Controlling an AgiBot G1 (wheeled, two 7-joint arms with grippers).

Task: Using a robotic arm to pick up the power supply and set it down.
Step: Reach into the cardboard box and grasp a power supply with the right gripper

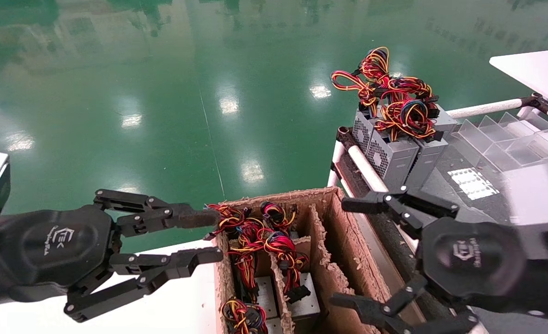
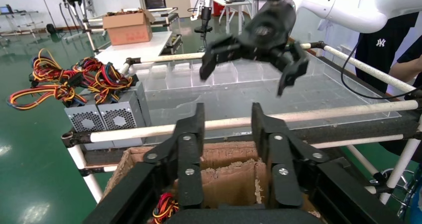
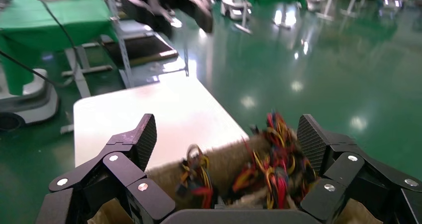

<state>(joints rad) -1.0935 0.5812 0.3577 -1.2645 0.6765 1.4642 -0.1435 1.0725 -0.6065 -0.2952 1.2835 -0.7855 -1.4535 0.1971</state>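
Your right gripper [image 1: 343, 250] spread wide and empty over the cardboard box [image 1: 332, 260], left gripper [image 1: 211, 236] parted beside that box, power supply [image 1: 302, 297] inside it, untouched.

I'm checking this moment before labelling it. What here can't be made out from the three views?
- Power supplies in the cardboard box: mostly hidden by their wires and the dividers in the head view.
- Lower finger of the right gripper: part of it is cut off by the head view's bottom edge.
- Box contents in the left wrist view: blocked by the left gripper.
- Wire bundles in the right wrist view: blurred; connectors unreadable.
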